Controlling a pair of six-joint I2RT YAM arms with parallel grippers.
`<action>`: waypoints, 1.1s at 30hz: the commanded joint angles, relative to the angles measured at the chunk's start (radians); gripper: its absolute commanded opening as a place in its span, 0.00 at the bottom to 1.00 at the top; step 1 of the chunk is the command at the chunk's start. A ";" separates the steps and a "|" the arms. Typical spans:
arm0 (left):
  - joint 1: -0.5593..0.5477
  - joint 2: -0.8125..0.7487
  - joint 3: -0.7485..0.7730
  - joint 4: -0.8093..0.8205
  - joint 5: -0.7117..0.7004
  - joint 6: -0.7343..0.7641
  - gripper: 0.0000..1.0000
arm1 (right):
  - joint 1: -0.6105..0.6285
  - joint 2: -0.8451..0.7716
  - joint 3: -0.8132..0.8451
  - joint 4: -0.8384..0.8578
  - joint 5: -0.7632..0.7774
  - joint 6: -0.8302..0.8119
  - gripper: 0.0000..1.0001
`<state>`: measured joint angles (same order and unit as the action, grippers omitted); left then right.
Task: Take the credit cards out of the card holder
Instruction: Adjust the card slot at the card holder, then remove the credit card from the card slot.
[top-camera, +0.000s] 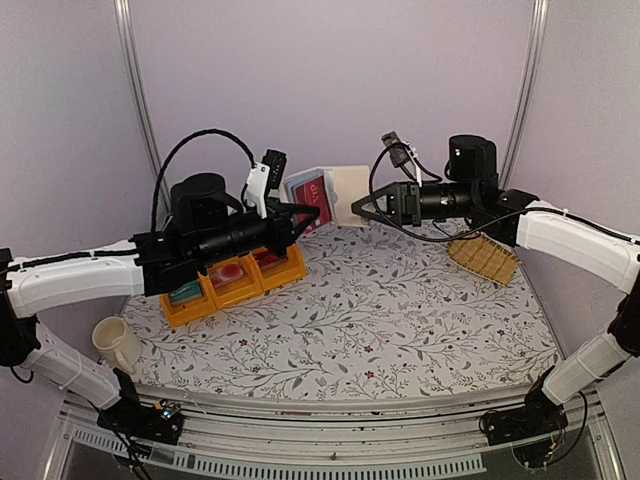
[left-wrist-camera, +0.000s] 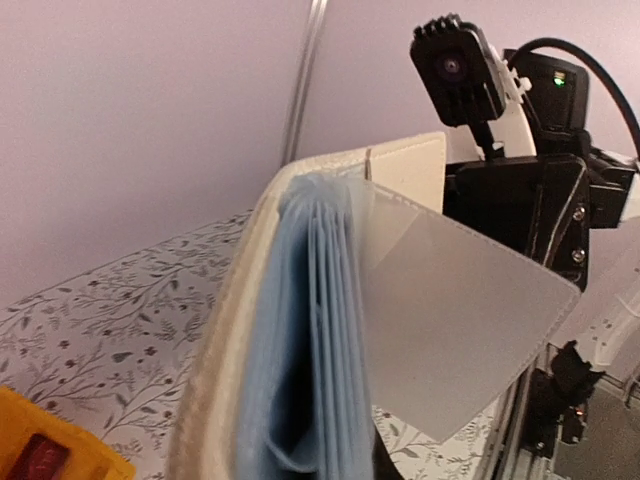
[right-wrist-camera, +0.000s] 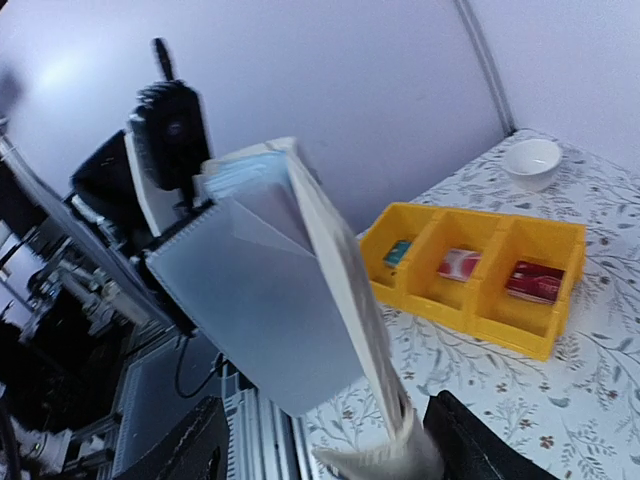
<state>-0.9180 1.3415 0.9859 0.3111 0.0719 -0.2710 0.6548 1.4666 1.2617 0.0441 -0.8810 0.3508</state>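
Holder held aloft between two claws

While both arms meet above the far edge of the surface (top-camera: 400, 300), one holder (top-camera: 335, 190) hangs between them, a red card (top-camera: 310, 188) showing inside. Left claw is clamped on its whitish cover; right claw is open at its edge, not gripping. Three more cards sit in three yellow bins (top-camera: 235, 285). One cup (top-camera: 117, 345) and one basket (top-camera: 483, 258) stand well apart.

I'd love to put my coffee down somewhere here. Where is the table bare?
The widest bare stretch of the table is the front middle, between the white cup and the straw basket. The back left is crowded: yellow bins under the left hand, with the card holder held above.
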 joint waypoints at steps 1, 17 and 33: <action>-0.034 0.016 0.140 -0.440 -0.506 0.123 0.00 | -0.066 -0.019 0.003 -0.173 0.387 -0.049 0.71; 0.021 -0.072 0.016 -0.209 0.007 0.071 0.00 | 0.141 -0.094 -0.080 0.345 -0.324 -0.082 0.57; 0.034 -0.126 -0.126 0.138 0.372 -0.062 0.00 | 0.114 -0.065 -0.077 0.052 0.212 -0.117 0.37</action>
<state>-0.8913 1.2358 0.8803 0.3027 0.3149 -0.2939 0.7769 1.4525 1.1843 0.1844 -0.8070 0.2939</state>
